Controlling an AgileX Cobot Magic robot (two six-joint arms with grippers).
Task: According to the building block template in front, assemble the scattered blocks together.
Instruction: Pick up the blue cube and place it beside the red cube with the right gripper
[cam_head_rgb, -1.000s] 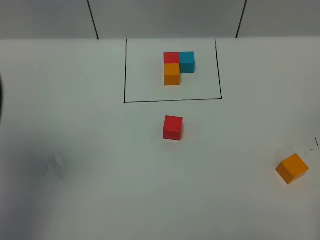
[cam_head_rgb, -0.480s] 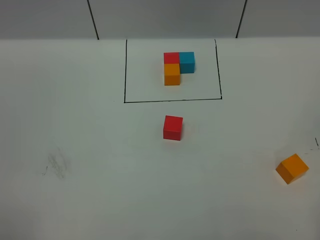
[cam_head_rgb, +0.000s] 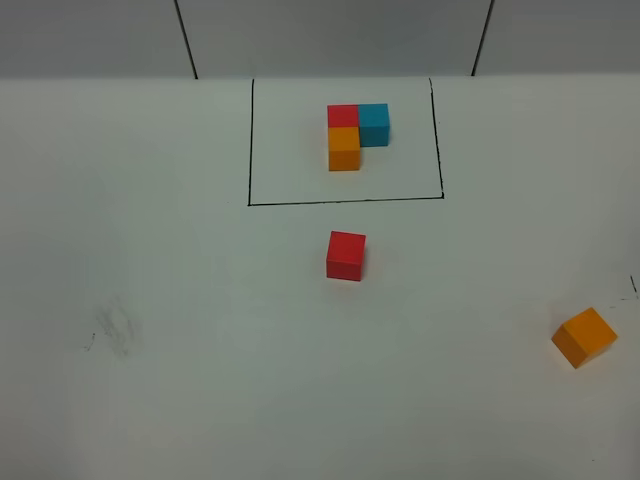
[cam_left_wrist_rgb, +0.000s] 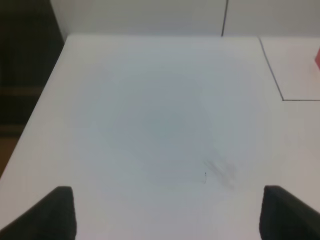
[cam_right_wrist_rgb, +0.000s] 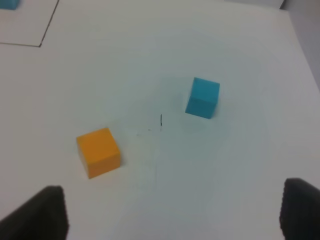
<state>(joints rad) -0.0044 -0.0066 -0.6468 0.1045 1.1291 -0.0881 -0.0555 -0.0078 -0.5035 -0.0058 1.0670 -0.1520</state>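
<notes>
Over the counter (cam_right_wrist_rgb: 225, 165), my right pincer (cam_right_wrist_rgb: 175, 210) hangs spread wide above the orange block (cam_right_wrist_rgb: 98, 151) and blue block (cam_right_wrist_rgb: 202, 97), presumably to pick one; my left pincer (cam_left_wrist_rgb: 170, 212) gapes empty too.

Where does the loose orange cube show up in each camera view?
Exterior high: the loose orange cube sits near the right edge, lower right of the loose red cube.
Right wrist: the loose orange cube lies apart from the sky-blue cube.
Left wrist: not in view.
Shared landmark: the black drawn frame; a corner of it shows in both wrist views.
</notes>
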